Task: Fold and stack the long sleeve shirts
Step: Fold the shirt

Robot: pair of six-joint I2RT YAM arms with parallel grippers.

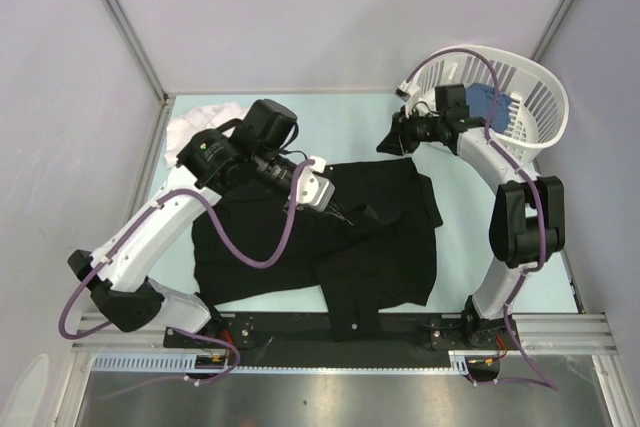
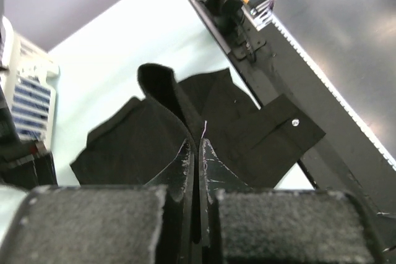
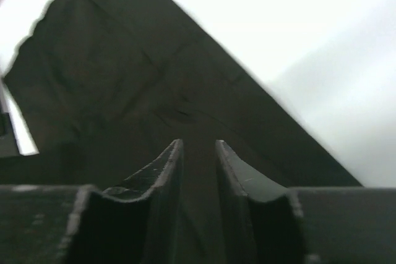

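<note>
The black shirt [image 1: 380, 237] lies partly folded in the middle; the white shirt [image 1: 195, 125] sits crumpled far left.

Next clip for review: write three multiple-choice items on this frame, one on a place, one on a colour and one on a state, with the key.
1. Where on the table does the white shirt lie?
A. near right corner
B. bunched at the far left corner
C. dead centre

2. What colour is the cloth in the left pincer?
A. black
B. white
C. blue

3. How does the left pincer stand?
A. wide open
B. shut on a raised fold of the black shirt
C. shut on nothing

Key: B, the top view shows white cloth crumpled there; A, dark cloth is in its grip; B, the wrist view shows the fold pinched.
</note>
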